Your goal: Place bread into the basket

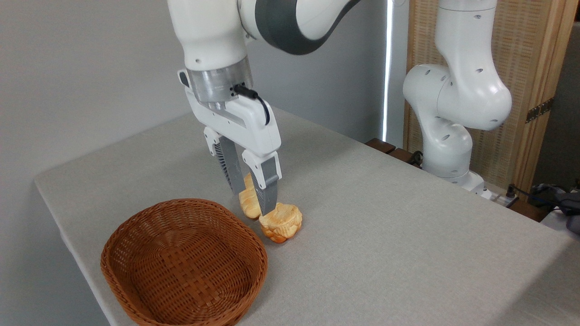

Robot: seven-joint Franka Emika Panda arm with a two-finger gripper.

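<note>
The bread point(283, 222), a small lumpy bun with a browned top, lies on the table just right of the basket. The reddish-brown wicker basket point(136, 216) stands empty at the front left. My gripper point(253, 203) points down, open, right behind the bun. Its right fingertip point(268, 209) is at the bun's upper left edge; whether it touches, I cannot tell. A paler oval roll point(248, 202) shows in the gap between the two fingers, partly hidden by them.
The grey table point(385, 235) ends close to the basket at the left and front. The arm's white base and lower links point(453, 113) stand at the back right, before a wooden screen point(539, 59). Cables lie at the far right.
</note>
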